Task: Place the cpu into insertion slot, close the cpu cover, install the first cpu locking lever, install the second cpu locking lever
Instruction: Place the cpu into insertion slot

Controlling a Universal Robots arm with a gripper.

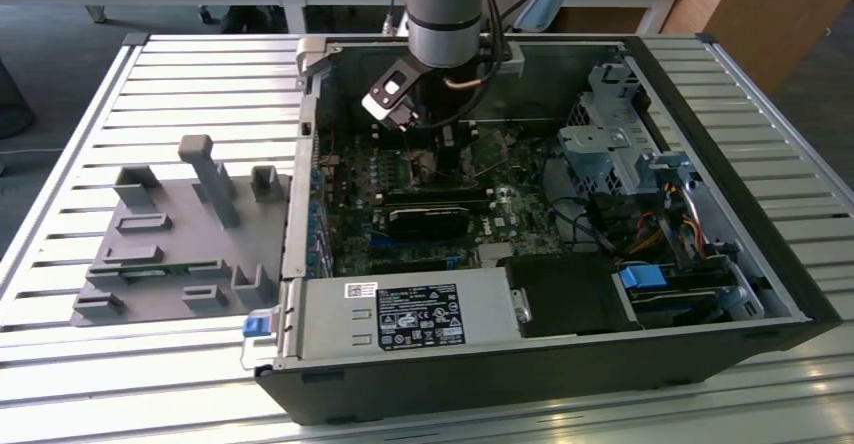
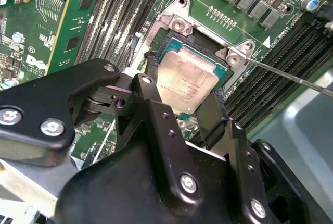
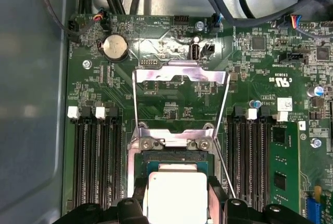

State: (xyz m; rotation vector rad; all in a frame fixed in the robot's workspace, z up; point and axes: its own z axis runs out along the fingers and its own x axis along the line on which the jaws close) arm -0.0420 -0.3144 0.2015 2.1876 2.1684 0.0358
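My gripper [image 3: 177, 197] reaches down into the open computer case [image 1: 787, 294], shut on the cpu [image 3: 177, 195], with one black finger [image 3: 138, 199] on each side. In the second wrist view the silver-faced cpu [image 2: 188, 81] sits slightly tilted, right over the insertion slot [image 2: 176, 40]. Its dark far edge shows in the first wrist view as the insertion slot [image 3: 174, 156]. The cpu cover [image 3: 179, 72] is flipped open, lying back beyond the socket. Two thin locking levers [image 3: 134, 110] stand unlatched beside it; one lever [image 2: 291, 75] sticks out past the socket.
Long black memory slots [image 3: 96, 166] flank the socket on both sides. A coin battery [image 3: 115, 47] and cables [image 3: 244, 5] lie beyond the cover. In the exterior view, a grey fixture tray [image 1: 187, 234] sits on the slatted table left of the case, and a power supply [image 1: 400, 314] fills the case's near side.
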